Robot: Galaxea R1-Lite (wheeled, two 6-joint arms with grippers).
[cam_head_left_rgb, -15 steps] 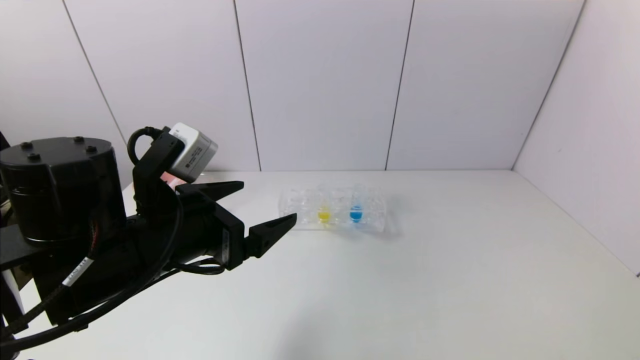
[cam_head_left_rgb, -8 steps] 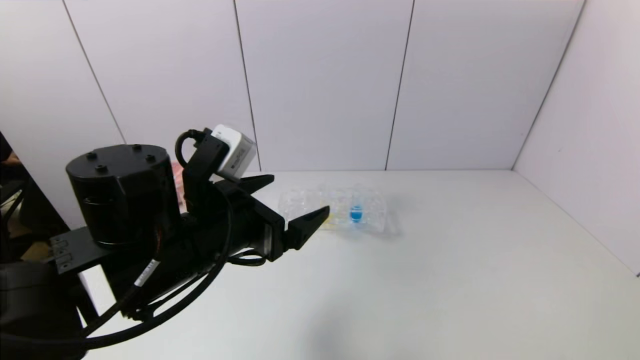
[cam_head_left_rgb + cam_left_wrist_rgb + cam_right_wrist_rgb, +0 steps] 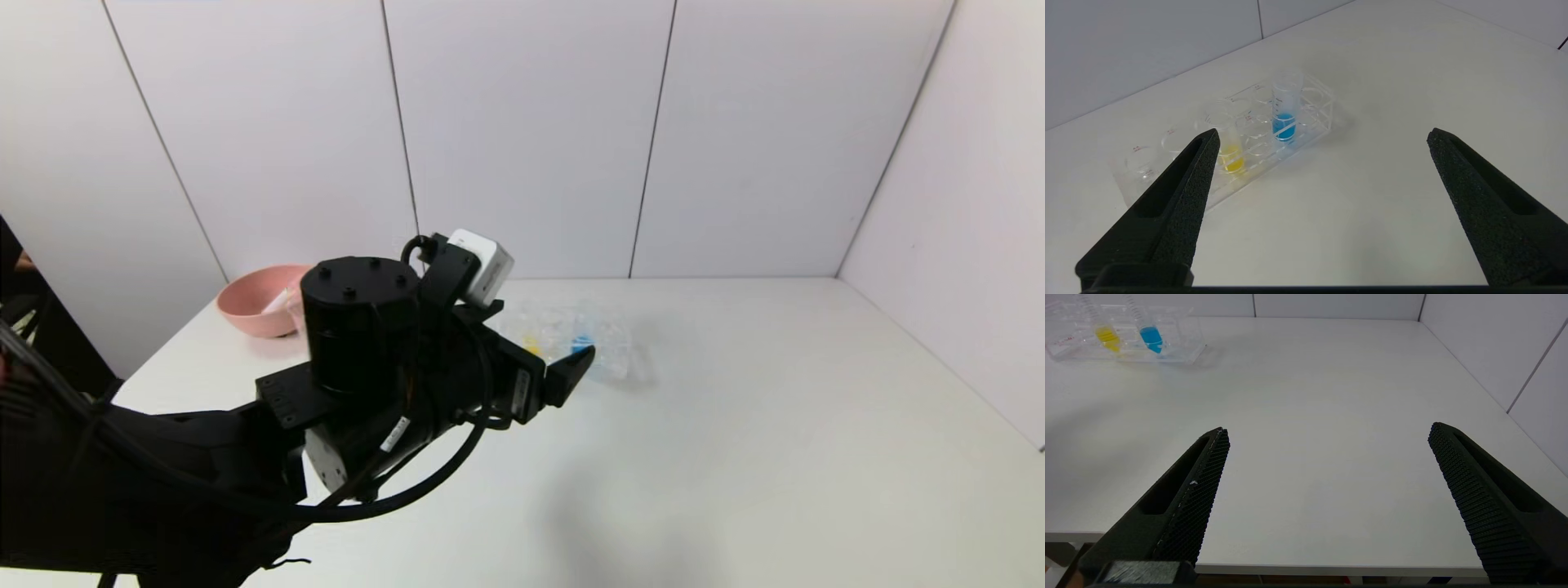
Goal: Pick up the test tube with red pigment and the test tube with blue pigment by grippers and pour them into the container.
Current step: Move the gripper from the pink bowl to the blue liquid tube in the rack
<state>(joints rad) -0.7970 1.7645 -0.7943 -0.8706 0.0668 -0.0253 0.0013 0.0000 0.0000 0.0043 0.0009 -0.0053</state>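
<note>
Claws number two, and both stand with their fingers wide apart, holding nothing. The left claw (image 3: 1323, 139) hangs above the desk (image 3: 735, 425) at the centre left of the head view, reached forward on a nearly level arm, its tips aimed at the clear tube rack (image 3: 1224, 139) just ahead and not touching it. The right claw (image 3: 1327, 433) sits low at the near edge of the desk, well apart from the rack, which lies in the upper left of its frame.

Two filled tubes stand upright in the rack: the test tube with blue pigment (image 3: 1285, 110), and beside it one tube with yellow liquid (image 3: 1231, 153). In the left wrist view the yellow tube lies just behind the tip of one black finger (image 3: 1180, 192), while the blue tube shows between the two fingers, farther off. No red tube can be made out in any view.

One pink bowl (image 3: 255, 309) rests at the far left edge of the desk, partly hidden by the left arm.

The desk is plain white, walled by pale grey panels (image 3: 522, 131) behind and on the right.
</note>
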